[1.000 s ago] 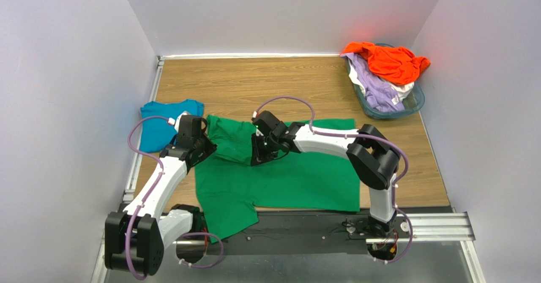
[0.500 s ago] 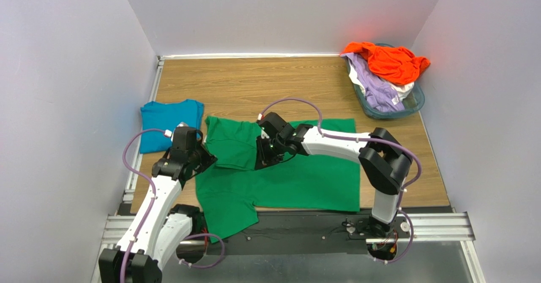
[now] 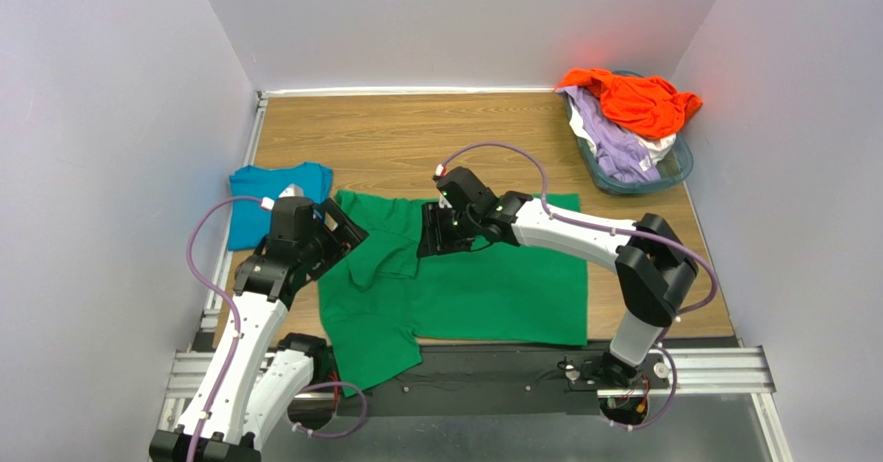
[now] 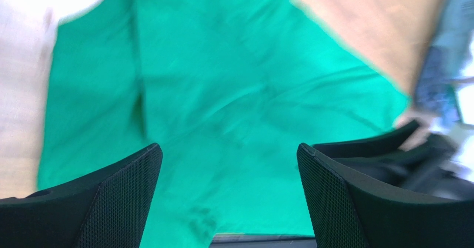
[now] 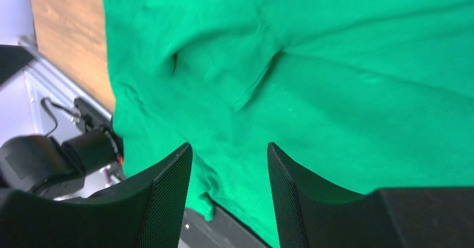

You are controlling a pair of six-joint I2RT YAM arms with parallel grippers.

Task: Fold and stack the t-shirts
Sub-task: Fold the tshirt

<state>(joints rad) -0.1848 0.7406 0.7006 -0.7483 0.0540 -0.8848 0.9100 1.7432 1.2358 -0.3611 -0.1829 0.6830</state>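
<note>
Green t-shirt spread on desk near arm bases, left shoulder rumpled; left fingers and right fingers both parted, empty, hovering over that rumpled part.

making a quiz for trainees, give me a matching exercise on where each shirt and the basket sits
Things:
1 green t-shirt
2 teal t-shirt
3 orange t-shirt
4 basket

Places:
a far right corner
b spread out flat, centre
c heaped on top, in the basket
d folded, far left

Pairs: 1-b, 2-d, 3-c, 4-a
</note>
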